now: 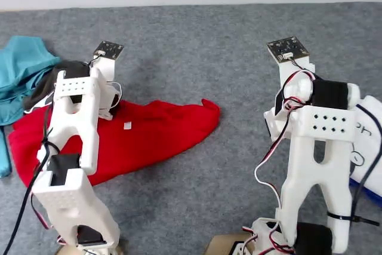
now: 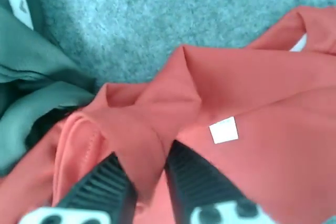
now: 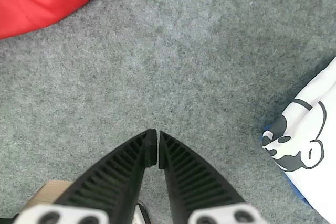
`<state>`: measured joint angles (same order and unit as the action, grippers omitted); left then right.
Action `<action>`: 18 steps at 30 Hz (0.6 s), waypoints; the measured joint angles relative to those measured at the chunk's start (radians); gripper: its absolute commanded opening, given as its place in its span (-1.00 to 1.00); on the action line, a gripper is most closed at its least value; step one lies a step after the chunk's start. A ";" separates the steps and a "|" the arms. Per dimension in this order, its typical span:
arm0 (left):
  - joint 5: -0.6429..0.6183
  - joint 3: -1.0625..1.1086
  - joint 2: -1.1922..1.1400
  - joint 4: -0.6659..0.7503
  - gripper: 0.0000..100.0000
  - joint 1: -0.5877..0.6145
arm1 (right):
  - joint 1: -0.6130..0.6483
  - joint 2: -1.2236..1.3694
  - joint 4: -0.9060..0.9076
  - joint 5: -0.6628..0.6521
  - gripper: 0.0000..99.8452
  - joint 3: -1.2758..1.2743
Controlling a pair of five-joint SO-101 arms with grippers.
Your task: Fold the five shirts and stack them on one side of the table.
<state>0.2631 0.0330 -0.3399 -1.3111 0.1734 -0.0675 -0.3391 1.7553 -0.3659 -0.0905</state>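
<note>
Red shirt (image 1: 149, 132) is spread crumpled on the grey tabletop (image 1: 197, 46), toward 9 o'clock in the high view, with one end reaching toward the centre. A small white tag (image 1: 127, 126) is seen on its upper surface. The left arm (image 1: 74, 123) is positioned over this shirt, and in the left wrist view its jaws are clamped on a raised fold of the red shirt (image 2: 157, 129), just beside the tag (image 2: 224, 130). A dark grey shirt (image 1: 45, 88) is bunched against the red one at about 10 o'clock, and a teal shirt (image 1: 21, 73) is heaped touching it at the tabletop's edge. The right arm (image 1: 316, 147) is held over bare tabletop toward 3 o'clock; its jaws are pressed together with nothing between them. A white shirt (image 1: 367, 141) with a dark printed figure lies at the 3 o'clock edge, well apart from the red one. A blue edge (image 3: 283, 182) is glimpsed beneath it, possibly another shirt.
</note>
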 measured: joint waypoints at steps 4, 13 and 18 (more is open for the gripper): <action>0.000 -0.153 0.000 -0.137 -0.99 0.000 | 0.000 0.000 0.000 0.000 -0.98 0.000; 0.000 -0.609 0.107 -0.414 -0.99 0.017 | 0.035 0.000 0.000 0.000 -0.98 0.000; 0.002 -0.522 0.269 -0.417 -0.99 0.057 | 0.133 0.000 -0.008 0.000 -0.98 0.000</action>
<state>0.2647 -0.4887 -0.0713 -1.7285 0.2302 0.0660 -0.3391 1.7476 -0.3659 -0.0905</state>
